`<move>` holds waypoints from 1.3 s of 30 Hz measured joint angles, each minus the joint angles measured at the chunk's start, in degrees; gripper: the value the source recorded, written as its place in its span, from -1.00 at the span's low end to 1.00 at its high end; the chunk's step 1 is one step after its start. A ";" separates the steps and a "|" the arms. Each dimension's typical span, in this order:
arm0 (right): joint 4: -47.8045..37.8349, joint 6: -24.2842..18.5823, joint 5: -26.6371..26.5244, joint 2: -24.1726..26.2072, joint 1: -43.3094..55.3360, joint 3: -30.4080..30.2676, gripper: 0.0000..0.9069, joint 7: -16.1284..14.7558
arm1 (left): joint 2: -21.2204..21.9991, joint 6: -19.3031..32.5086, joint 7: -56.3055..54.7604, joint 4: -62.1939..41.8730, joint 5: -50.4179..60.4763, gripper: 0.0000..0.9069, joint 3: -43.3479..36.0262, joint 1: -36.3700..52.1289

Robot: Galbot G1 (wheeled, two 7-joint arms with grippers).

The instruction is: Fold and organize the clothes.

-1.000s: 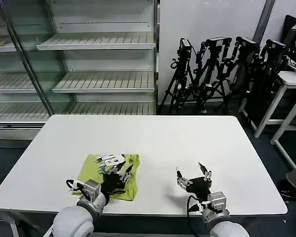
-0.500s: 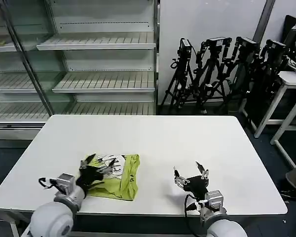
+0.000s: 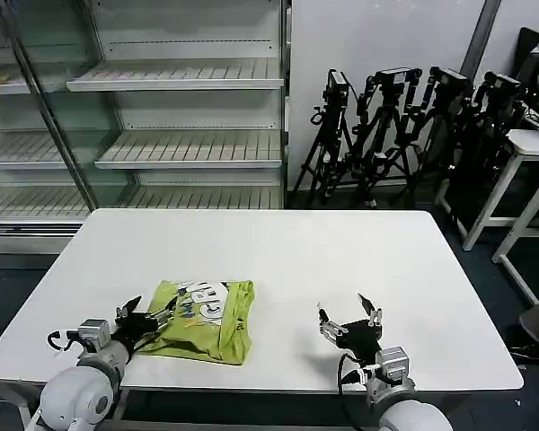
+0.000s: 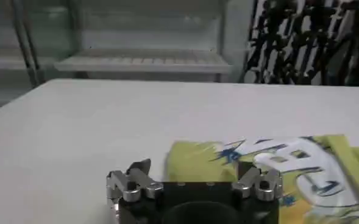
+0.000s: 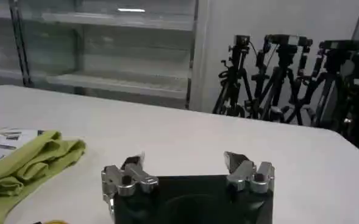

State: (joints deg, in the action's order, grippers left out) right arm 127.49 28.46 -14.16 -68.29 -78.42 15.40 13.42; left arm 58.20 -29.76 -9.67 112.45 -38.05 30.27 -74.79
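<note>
Lime shirt lies folded on my white surface, near its front-left edge. My left gripper sits just beside it, jaws apart; my right gripper waits well apart, jaws apart.

Shirt, lower left of the frame: lime yellow-green, with a white and blue printed graphic on its upper face. Table, centre: plain white. Tripods, upper right: black. Shelving, upper left: white.
</note>
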 measured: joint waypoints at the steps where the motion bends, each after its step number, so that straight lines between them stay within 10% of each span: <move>1: -0.03 0.00 0.00 -0.02 0.00 0.00 1.00 0.00 | 0.12 0.04 0.31 -0.47 -0.16 -0.36 0.14 -0.10; 2: -0.04 -0.01 0.00 -0.04 0.01 0.00 1.00 0.00 | 0.27 0.04 0.57 -0.82 -0.34 -0.82 0.21 -0.19; 5: -0.13 -0.01 0.00 -0.06 0.10 0.01 1.00 0.00 | 0.76 0.22 1.37 -1.56 -0.92 -0.98 0.35 -0.60; 28: -0.71 -0.15 -0.02 -0.16 0.34 -0.29 1.00 0.01 | 2.31 1.69 5.08 -1.75 -0.52 -0.98 1.12 -2.53; 39: -0.63 -0.20 -0.01 -0.15 0.97 -1.01 1.00 -0.01 | -5.29 -0.46 9.48 -4.13 7.32 -0.98 9.05 -2.13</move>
State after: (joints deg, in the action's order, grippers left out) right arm 126.85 28.26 -14.18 -68.44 -77.45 14.39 13.41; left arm 52.91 -30.22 -0.19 108.32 -30.73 39.32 -76.91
